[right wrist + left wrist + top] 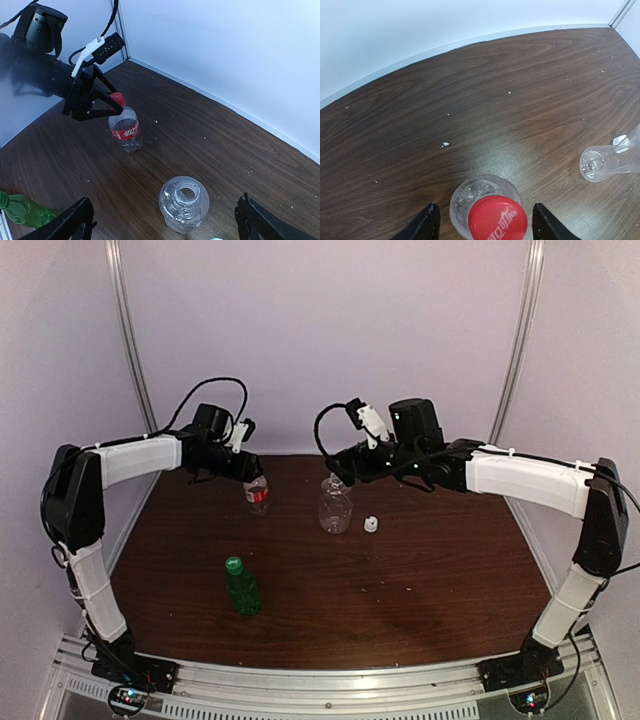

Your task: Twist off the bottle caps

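The clear bottle with the red label [257, 497] stands at the back left with its red cap [256, 478] on. My left gripper [250, 470] is open, its fingers on either side of that cap without touching; the left wrist view shows the cap [498, 219] between the open gripper [485, 222]. The wider clear bottle [335, 506] stands uncapped, its mouth open [187, 192]. Its white cap [371, 524] lies on the table to its right. My right gripper [165, 225] is wide open above that bottle. The green bottle [242, 588] stands nearer, with its green cap [234, 564] on.
The dark wooden table [420, 580] is walled in by white panels at the back and sides. The green bottle [22, 210] shows at the lower left of the right wrist view. Small white crumbs [445, 144] dot the table.
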Motion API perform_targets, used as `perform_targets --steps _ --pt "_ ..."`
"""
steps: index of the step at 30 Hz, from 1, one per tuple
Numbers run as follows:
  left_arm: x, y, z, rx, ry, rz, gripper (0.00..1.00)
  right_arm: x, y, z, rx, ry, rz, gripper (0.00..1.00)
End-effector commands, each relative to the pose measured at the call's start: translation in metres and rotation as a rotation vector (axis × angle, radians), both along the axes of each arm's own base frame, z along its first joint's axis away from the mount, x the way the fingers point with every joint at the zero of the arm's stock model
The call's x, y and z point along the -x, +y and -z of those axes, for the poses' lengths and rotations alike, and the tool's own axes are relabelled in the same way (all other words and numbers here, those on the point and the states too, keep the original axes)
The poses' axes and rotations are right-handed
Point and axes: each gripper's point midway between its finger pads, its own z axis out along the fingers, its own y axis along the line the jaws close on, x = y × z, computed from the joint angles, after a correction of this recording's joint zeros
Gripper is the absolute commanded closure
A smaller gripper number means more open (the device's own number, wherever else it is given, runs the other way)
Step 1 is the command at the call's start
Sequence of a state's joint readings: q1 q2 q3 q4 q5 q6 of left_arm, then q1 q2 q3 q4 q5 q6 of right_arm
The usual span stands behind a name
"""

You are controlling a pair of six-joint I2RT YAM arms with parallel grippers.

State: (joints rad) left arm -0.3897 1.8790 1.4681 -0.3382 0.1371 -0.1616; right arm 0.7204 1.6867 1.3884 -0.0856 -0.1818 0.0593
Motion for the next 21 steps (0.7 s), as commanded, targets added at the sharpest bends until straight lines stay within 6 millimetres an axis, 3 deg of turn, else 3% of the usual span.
perform_targets --steps 1,13,17,21 --pt "-0.011 -0.010 -0.017 0.035 -0.055 0.037 0.41 0.005 0.000 -0.003 -0.013 0.013 -0.008 0.00" --pt "-0.009 -0.016 -0.020 0.039 -0.074 0.091 0.72 0.007 -0.003 -0.006 -0.011 0.018 -0.007 0.00" --pt "0.001 -0.017 -0.036 0.058 -0.093 0.117 0.81 0.010 -0.005 -0.019 -0.022 -0.007 -0.009 0.00" --pt "0.021 -0.020 -0.059 0.098 -0.092 0.144 0.82 0.019 -0.001 -0.030 -0.038 -0.029 -0.067 0.00"
